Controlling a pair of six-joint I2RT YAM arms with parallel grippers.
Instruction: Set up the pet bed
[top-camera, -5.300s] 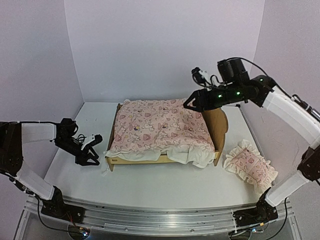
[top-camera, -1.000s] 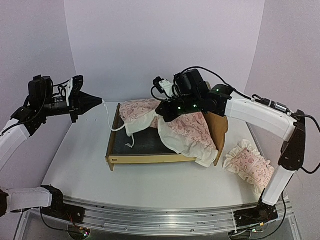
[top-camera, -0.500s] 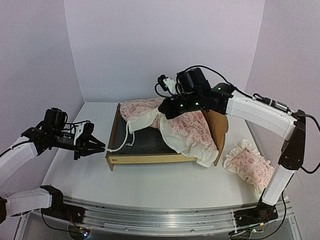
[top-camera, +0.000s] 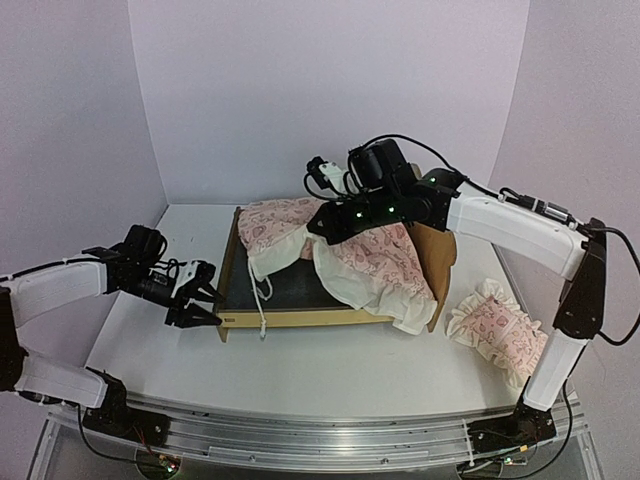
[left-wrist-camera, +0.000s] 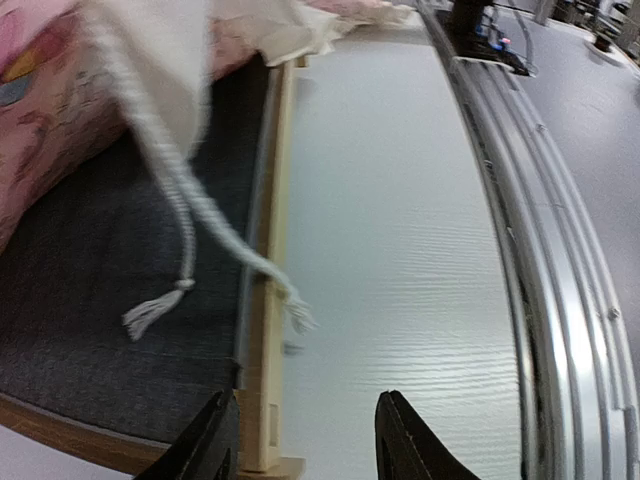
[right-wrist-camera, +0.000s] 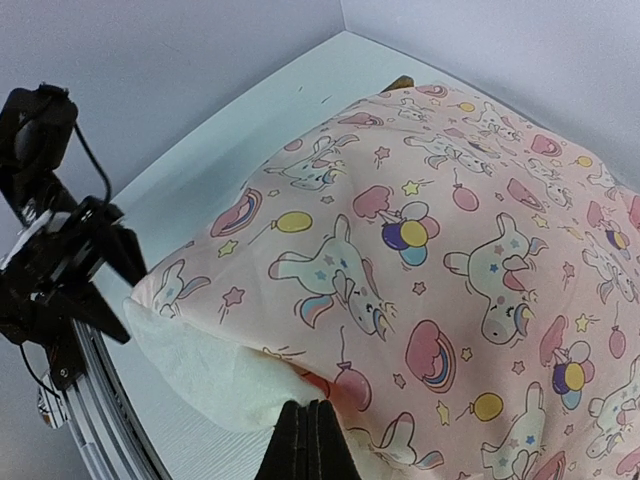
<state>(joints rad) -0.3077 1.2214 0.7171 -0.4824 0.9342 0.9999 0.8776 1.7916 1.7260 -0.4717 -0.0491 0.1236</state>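
**From above:** we are watching the pet bed (top-camera: 300, 318) sitting mid-table, headboard to the right. The right gripper (top-camera: 318, 228) is pinching a fold of the pink quilt (top-camera: 380, 262) above it. The cover is bunching toward the headboard, so the dark base (top-camera: 295, 285) is lying bare. The left gripper (top-camera: 207, 297) is hanging just beside the foot-end corner, fingers spread and empty. It is near a white cord (top-camera: 263, 305) dangling from the quilt over the front rail. The ruffled pillow (top-camera: 500, 335) is lying on the table (top-camera: 300, 375), apart to the right of the bed.

**Left wrist:** we are looking past parted fingertips (left-wrist-camera: 215, 440) with nothing between them. The bed's pale rail (left-wrist-camera: 268, 330) is running straight ahead, with the cord trailing across it. We are judging that this hand is lining up to take the loose end.

**Right wrist:** we are seeing the jaws closed on the quilt's cream underside, with the printed face draping away from them. The hold seems meant to keep the cover raised while it is being straightened, and a slip could be dropping it in a heap.
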